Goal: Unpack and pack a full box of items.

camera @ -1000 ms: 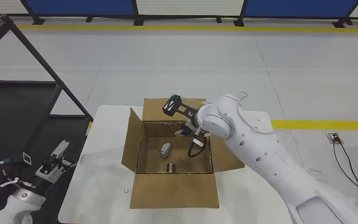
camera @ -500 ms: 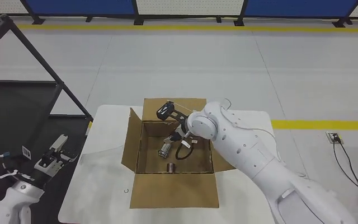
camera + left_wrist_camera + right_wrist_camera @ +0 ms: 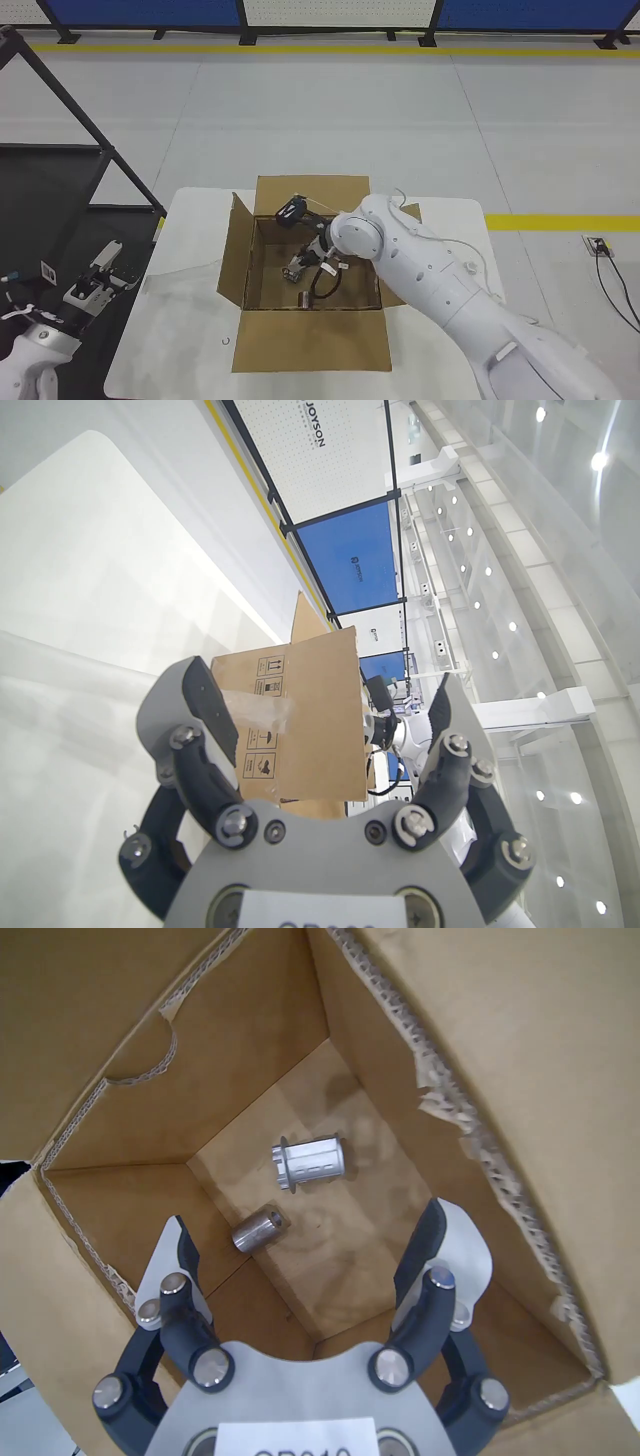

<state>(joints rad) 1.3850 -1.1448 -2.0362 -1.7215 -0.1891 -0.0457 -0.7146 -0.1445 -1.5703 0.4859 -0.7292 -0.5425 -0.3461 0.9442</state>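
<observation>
Metal sleeve [image 3: 310,1164] looks heavy, stiff, slick: pinch across its barrel; right gripper [image 3: 306,1213] open over box [image 3: 250,1028], left gripper [image 3: 322,680] open

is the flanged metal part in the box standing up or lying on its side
Lying on its side: the flanged metal part rests lengthwise on the cardboard box floor, flange facing sideways.

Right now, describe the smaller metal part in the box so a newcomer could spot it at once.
Find the open cardboard box on the white table. Two metal parts lie on its floor. The one meant is the short, dark, plain sleeve with a hole in its end, unlike the longer, bright, flanged cylinder beside it.
</observation>
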